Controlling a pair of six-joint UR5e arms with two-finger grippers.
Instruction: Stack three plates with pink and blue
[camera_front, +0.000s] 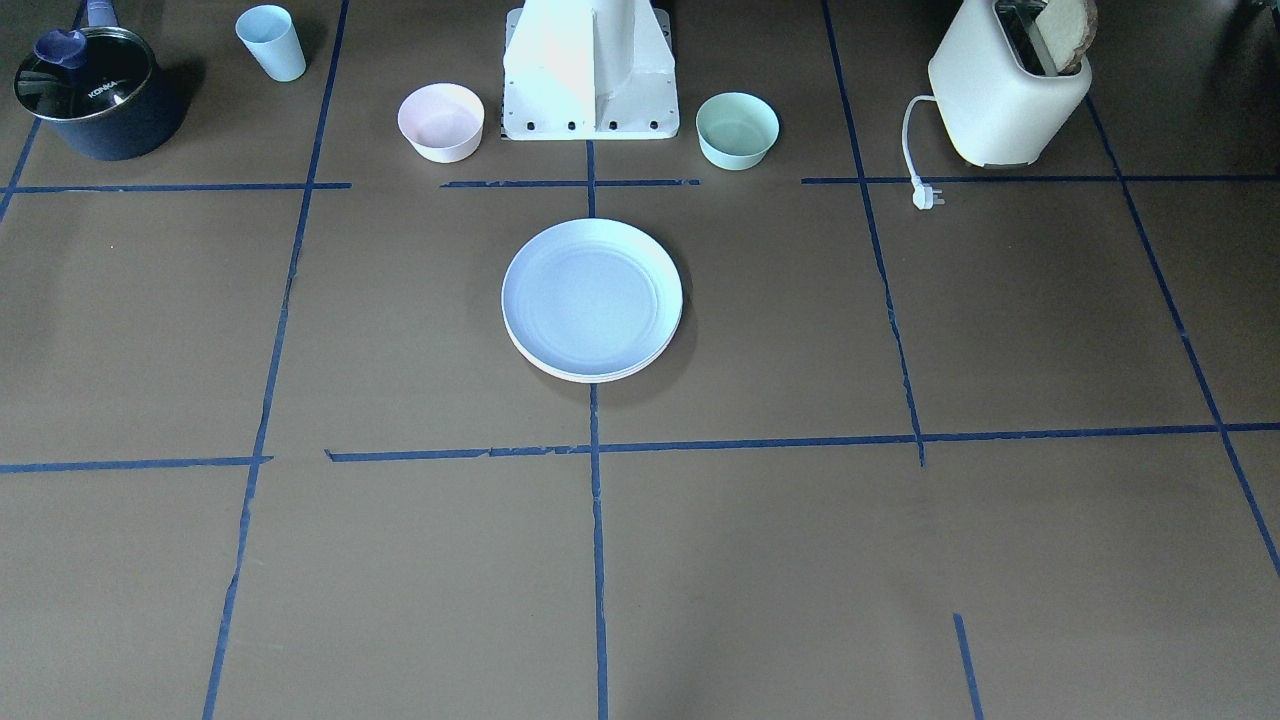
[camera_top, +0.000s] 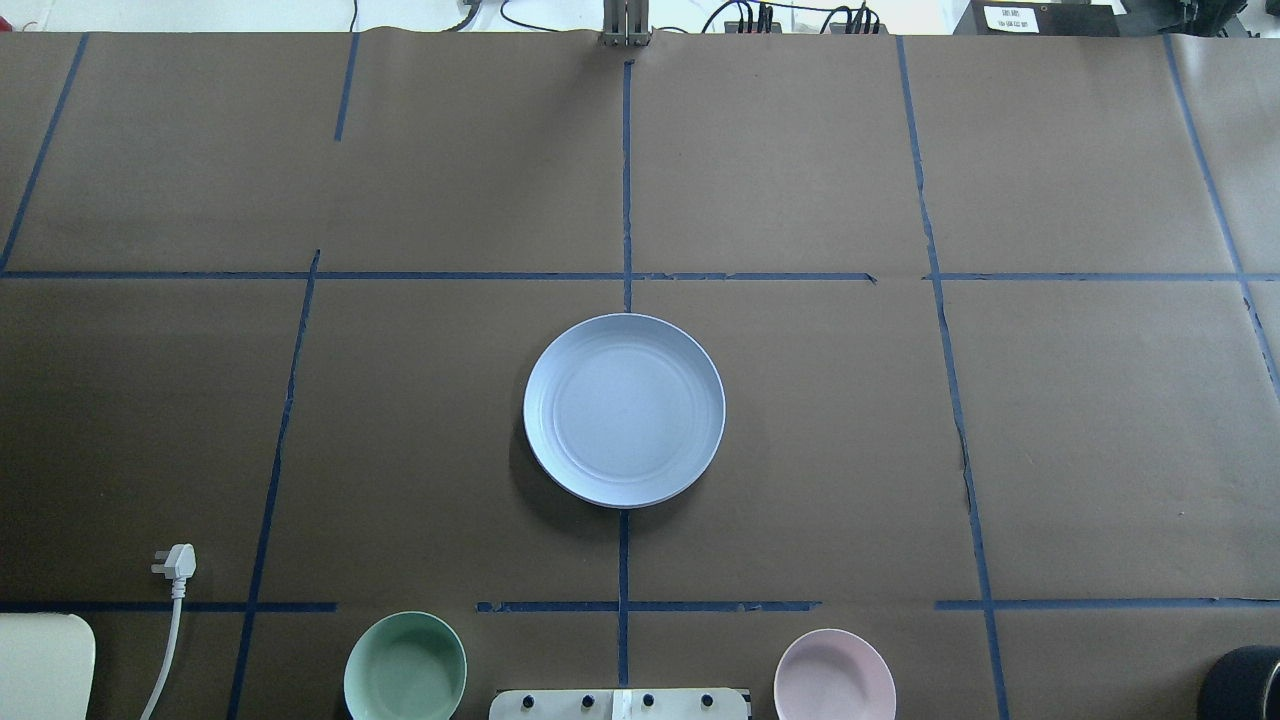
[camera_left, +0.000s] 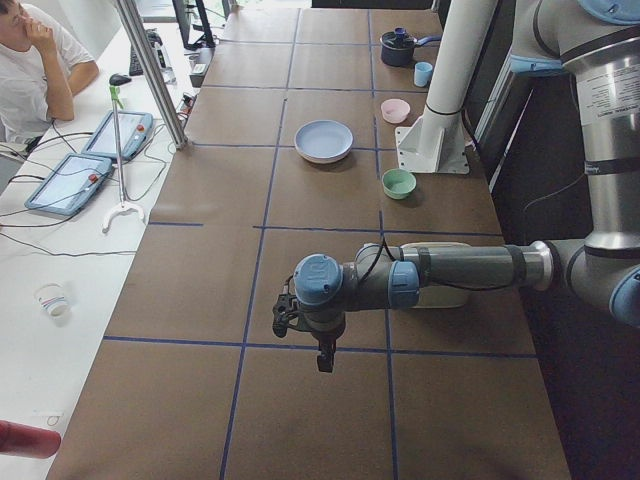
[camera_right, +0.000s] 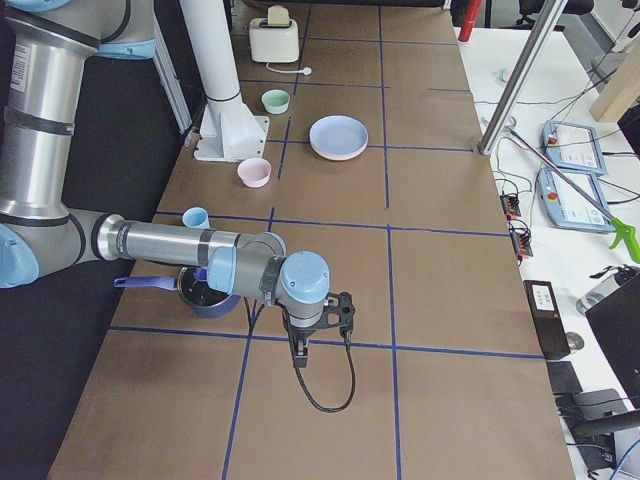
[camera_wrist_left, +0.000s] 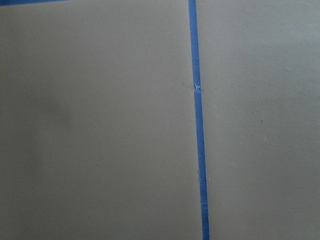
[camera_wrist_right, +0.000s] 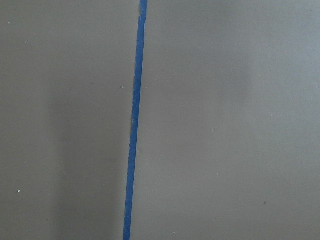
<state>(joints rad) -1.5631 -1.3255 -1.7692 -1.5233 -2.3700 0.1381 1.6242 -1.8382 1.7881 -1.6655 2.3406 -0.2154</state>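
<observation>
**Ana:** If we start at the left end of the tabletop, what are the left fingers (camera_left: 325, 361) doing?

**Ben:** They hang over bare brown paper near the left edge and point down. I only see them from the side, so I cannot tell if they are open or closed.

**Ana:** Where are the plates?

**Ben:** They sit in one pile in the middle of the tabletop, right on the long blue tape line (camera_top: 626, 180). The pile is a bit closer to the robot's edge than to the far edge. The blue plate (camera_top: 624, 410) is on top. The rim of the cream plate (camera_front: 600, 377) peeks out under it. I can't pick out the pink plate. My guess is that it hides in between.

**Ana:** And the right fingers (camera_right: 298, 358)?

**Ben:** They are near the right edge, pointing down, just beside the dark pot (camera_right: 205, 292). Again, I cannot tell if they are open or closed.

**Ana:** Which arm is closer to the pile?

**Ben:** Neither, I think. The pile is well apart from both, toward the middle from each side. It is round, so it has no long side to line up with. To me the pile looks finished.
</observation>
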